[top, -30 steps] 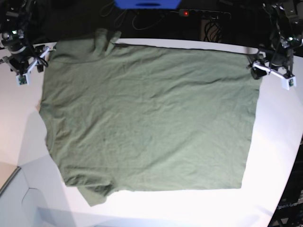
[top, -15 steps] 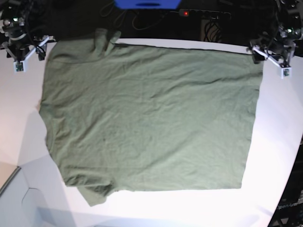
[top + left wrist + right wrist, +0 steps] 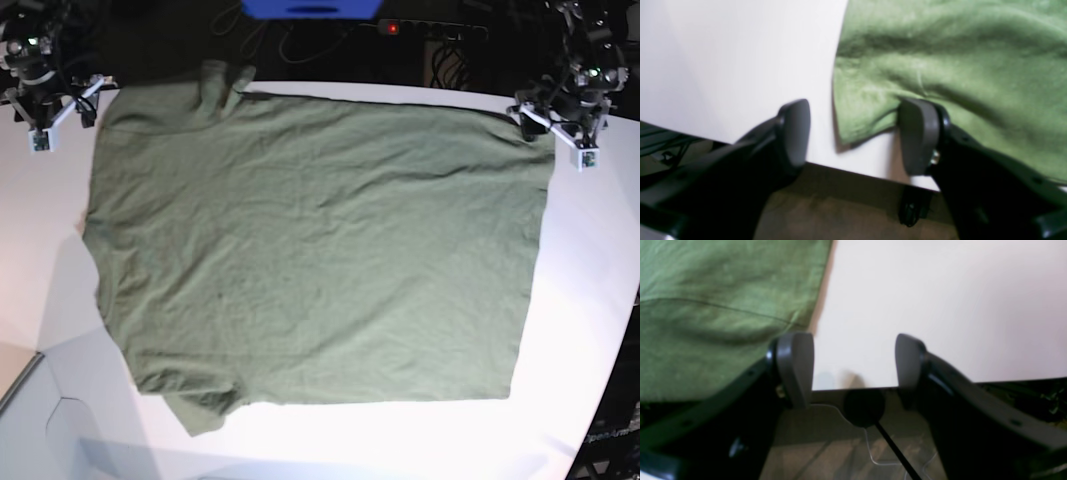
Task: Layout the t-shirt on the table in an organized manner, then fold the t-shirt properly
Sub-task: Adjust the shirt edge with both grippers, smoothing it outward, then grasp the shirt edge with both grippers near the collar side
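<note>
The olive-green t-shirt (image 3: 310, 250) lies spread flat on the white table (image 3: 580, 300), one sleeve (image 3: 215, 85) at the far edge and the other (image 3: 200, 408) crumpled at the front left. My left gripper (image 3: 556, 126) is open at the shirt's far right corner. In the left wrist view that corner (image 3: 857, 110) lies between the open fingers (image 3: 795, 133) of my left gripper (image 3: 855, 136). My right gripper (image 3: 52, 104) is open and empty beside the shirt's far left corner. In the right wrist view the gripper (image 3: 853, 368) hangs over the table edge (image 3: 853, 383), with the shirt (image 3: 723, 323) by its left finger.
A blue object (image 3: 310, 8) and a power strip with a red light (image 3: 392, 27) sit beyond the far edge. A grey panel (image 3: 20, 420) is at the front left. The table edge curves at the right (image 3: 610, 380). Cables lie on the floor (image 3: 887, 446).
Both arms moved toward the far edge. My left gripper then shifted in over the shirt's far right corner. The right gripper held still in the last half second. The shirt has not moved.
</note>
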You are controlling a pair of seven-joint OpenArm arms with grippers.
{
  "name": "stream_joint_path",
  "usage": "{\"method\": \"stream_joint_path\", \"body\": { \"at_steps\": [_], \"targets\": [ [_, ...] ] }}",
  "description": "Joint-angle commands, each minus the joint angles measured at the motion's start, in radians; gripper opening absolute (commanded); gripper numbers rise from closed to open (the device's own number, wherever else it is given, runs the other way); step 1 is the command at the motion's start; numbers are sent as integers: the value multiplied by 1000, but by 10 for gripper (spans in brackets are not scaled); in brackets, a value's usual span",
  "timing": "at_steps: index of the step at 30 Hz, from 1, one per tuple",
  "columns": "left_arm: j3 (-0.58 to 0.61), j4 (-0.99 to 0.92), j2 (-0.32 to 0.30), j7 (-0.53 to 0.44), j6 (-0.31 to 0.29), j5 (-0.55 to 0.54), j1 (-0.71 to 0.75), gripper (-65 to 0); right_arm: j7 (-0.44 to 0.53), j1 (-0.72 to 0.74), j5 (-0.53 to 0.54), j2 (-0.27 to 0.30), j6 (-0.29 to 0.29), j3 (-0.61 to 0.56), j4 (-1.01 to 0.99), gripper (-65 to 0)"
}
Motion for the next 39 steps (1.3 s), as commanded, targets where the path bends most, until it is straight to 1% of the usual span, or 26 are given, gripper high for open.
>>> {"method": "stream_joint_path", "body": {
  "at_steps": [1, 2, 5, 6, 12, 15, 16, 18, 20, 21, 25, 28, 32, 34, 37, 39],
  "targets": [
    [-2, 8, -12, -2, 0, 9, 13, -271, 15, -6, 0, 12, -5, 9, 16, -261],
    [-2, 8, -12, -2, 0, 7, 15, -304, 13, -6, 0, 12, -5, 9, 16, -261],
    [-2, -13, -3, -4, 0, 7, 10, -465, 13, -6, 0, 12, -5, 9, 16, -262],
    [-2, -24, -1, -4, 0, 7, 7, -488, 13, -6, 0, 12, -5, 9, 16, -262],
    [-2, -13, 0, -4, 0, 7, 12, -485, 15, -23, 1, 10, -5, 5, 16, -262],
    [-2, 2, 2, -2, 0, 6, 15, -534, 15, -24, 3, 3, 6, 3, 16, -261],
    [-2, 8, 2, -2, 0, 6, 15, -563, 15, -24, 3, -8, 38, 6, 16, -261],
    [-2, 20, 9, 2, 0, 6, 15, -643, 12, -24, 3, -19, 126, 11, 16, -261],
    [-5, 36, 29, 4, 0, 7, 15, -650, 12, -24, 1, -36, 178, 11, 16, -261],
    [-4, 42, 32, 5, 0, 7, 15, -645, 12, -24, 1, -50, 193, 11, 16, -261],
    [-2, 59, 40, 7, 0, 7, 16, -650, 10, -26, 0, -71, 228, 11, 7, -258],
    [-4, 57, 46, 7, 0, 7, 16, -650, 7, -26, 0, -85, 228, 11, 7, -257],
    [-5, 57, 46, 7, 0, 7, 16, -650, -57, -26, 0, -88, 228, 6, 7, -257],
    [-5, 57, 48, 7, 0, 7, 16, -650, -74, -26, 3, -88, 228, 6, 7, -257],
    [-4, 57, 48, 5, 0, 7, 16, -650, -71, -26, 3, -108, 228, 8, 7, -257],
    [-4, 57, 48, 5, 0, 7, 16, -650, -71, -26, 3, -111, 228, 5, 7, -257]
  ]
}}
